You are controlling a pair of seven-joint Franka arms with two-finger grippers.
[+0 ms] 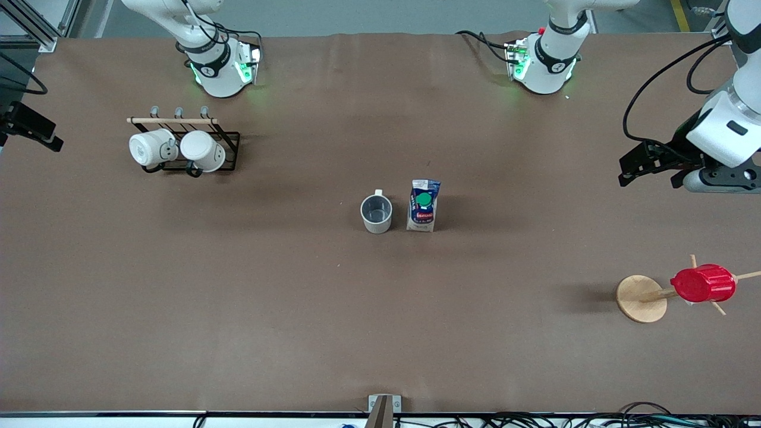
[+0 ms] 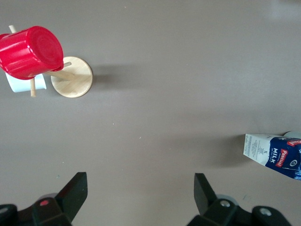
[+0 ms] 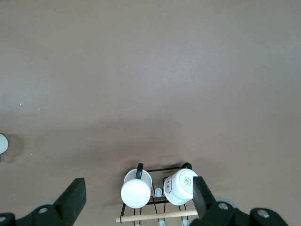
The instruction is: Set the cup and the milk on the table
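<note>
The cup (image 1: pixel 376 214), off-white with a grey inside, stands upright in the middle of the brown table (image 1: pixel 297 309). The blue and white milk (image 1: pixel 423 205) with a green cap stands upright right beside it, toward the left arm's end. The milk also shows at the edge of the left wrist view (image 2: pixel 275 155). My left gripper (image 1: pixel 649 177) is open and empty, up over the table at the left arm's end, well apart from both; the left wrist view (image 2: pixel 139 188) shows bare table between its fingers. My right gripper (image 3: pixel 137 197) is open and empty, high over the mug rack; the front view shows it at the left edge.
A black rack (image 1: pixel 230 142) with a wooden bar holds two white mugs (image 1: pixel 151 147) near the right arm's base. A red ribbed cup (image 1: pixel 703 283) hangs on a wooden stand (image 1: pixel 641 298) at the left arm's end, nearer the front camera.
</note>
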